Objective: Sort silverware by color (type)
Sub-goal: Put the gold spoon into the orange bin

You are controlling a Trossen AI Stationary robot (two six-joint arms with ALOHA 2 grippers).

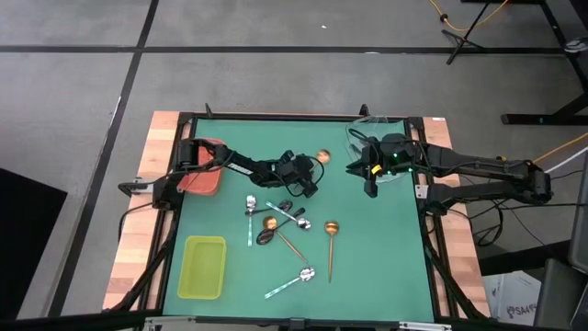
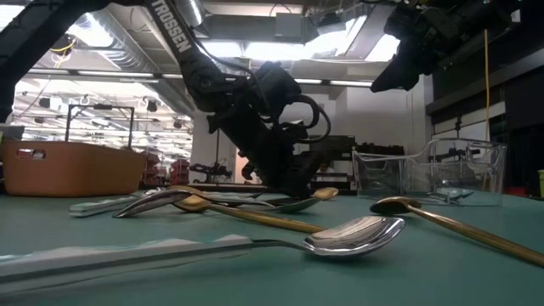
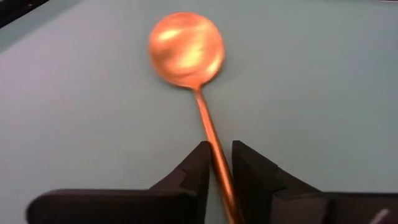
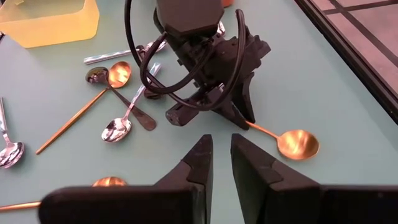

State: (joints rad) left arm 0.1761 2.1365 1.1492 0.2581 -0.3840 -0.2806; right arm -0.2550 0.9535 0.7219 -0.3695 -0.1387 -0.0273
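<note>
A copper spoon (image 1: pixel 322 156) lies on the green table toward the far side, and my left gripper (image 3: pixel 221 163) is closing on its thin handle. More silverware lies in a loose cluster (image 1: pixel 276 221) in the middle: copper, dark and silver-bowled spoons. A copper spoon (image 1: pixel 331 241) and a pale-handled one (image 1: pixel 292 283) lie nearer the front. My right gripper (image 4: pixel 222 155) hangs above the table at the far right, slightly open, with nothing between its fingers. My left gripper has the copper spoon's handle (image 3: pixel 210 142) between its two fingers, well back from the bowl. The fingers slant down from the table's left, and the handle runs back between them. The spoon lies on the table with its bowl (image 3: pixel 186 50) pointing away from the gripper.
A red tray (image 1: pixel 200 176) sits at the far left and a yellow-green tray (image 1: pixel 204 267) at the near left. A clear tray (image 2: pixel 425 170) stands at the far right under the right arm. The table's near right part is bare green mat.
</note>
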